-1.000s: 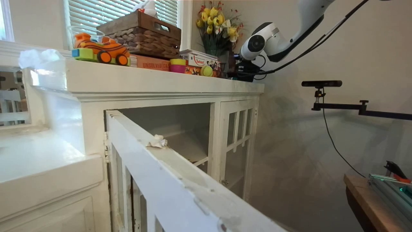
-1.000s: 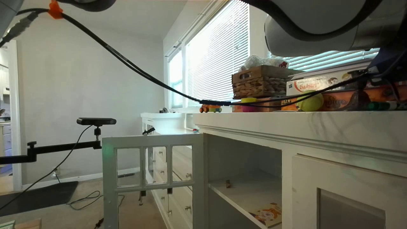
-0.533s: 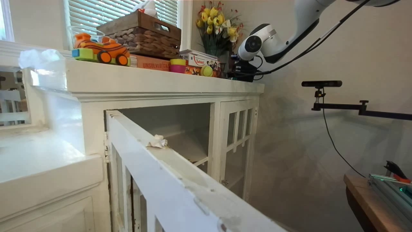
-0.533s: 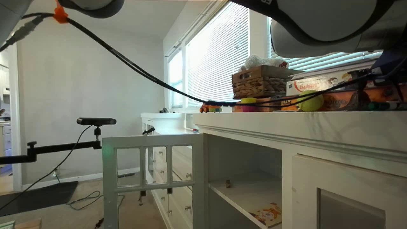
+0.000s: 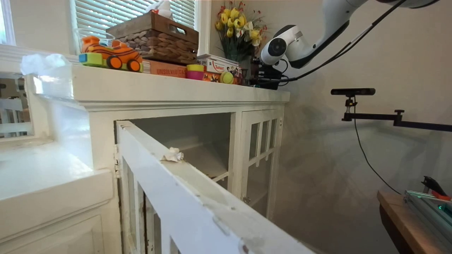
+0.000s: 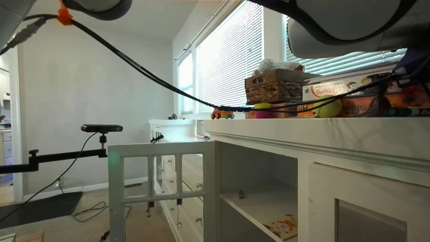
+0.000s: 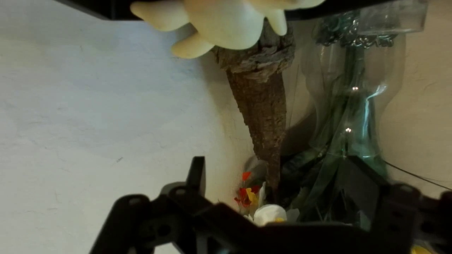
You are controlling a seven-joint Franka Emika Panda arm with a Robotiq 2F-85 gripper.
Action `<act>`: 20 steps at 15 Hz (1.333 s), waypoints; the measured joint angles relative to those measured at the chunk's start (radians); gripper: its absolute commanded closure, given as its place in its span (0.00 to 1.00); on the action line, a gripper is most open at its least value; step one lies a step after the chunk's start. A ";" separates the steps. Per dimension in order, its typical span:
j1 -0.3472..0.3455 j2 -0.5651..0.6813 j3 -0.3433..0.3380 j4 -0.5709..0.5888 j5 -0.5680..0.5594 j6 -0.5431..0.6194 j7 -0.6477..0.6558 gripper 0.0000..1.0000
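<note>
in an exterior view, a glass vase of yellow tulips [image 5: 236, 40] stands on the surface [image 5: 169, 84], a twister box [image 5: 221, 66] in front of it; the robot arm [image 5: 300, 51] ends just beside it, jaws hidden. in an exterior view that hides the vase and jaws, i make out a tennis ball [image 6: 328, 107]. in the wrist view, the jaws stand wide apart, holding nothing i can see; beyond them is the vase, with rough brown wood [image 7: 265, 109] and a cream figurine [image 7: 226, 26] beside it.
</note>
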 measured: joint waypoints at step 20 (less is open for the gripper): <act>0.106 -0.577 0.089 -0.500 -0.478 0.477 0.004 0.00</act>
